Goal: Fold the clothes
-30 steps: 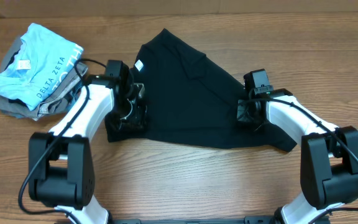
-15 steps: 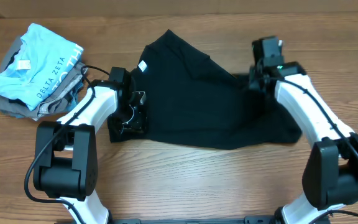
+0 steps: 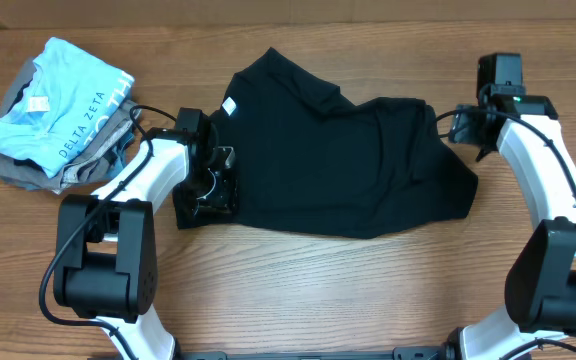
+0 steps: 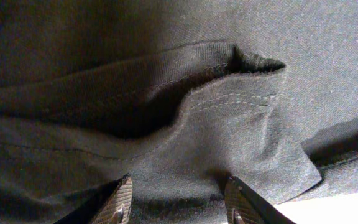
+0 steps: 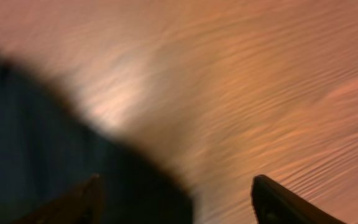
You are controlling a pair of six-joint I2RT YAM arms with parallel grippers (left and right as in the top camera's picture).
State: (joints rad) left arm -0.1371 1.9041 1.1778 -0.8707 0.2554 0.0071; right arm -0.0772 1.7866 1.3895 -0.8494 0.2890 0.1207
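Note:
A black garment (image 3: 338,160) lies spread across the middle of the wooden table, with a white label near its upper left edge. My left gripper (image 3: 213,185) rests on the garment's lower left corner. In the left wrist view its fingers (image 4: 178,190) stand apart, with hemmed black cloth (image 4: 229,118) lying flat under and between them. My right gripper (image 3: 465,127) hovers just off the garment's upper right edge. It is open, and the blurred right wrist view (image 5: 176,186) shows dark cloth under one finger and bare wood under the other.
A pile of folded clothes (image 3: 63,110) sits at the far left, a light blue shirt printed DELTA ZETA on top of grey ones. Bare wooden table (image 3: 318,290) runs along the front, below the garment.
My right gripper carried the garment's right side up and to the right, then opened and let it go. The garment now lies wider on the right. The left gripper has hardly moved.

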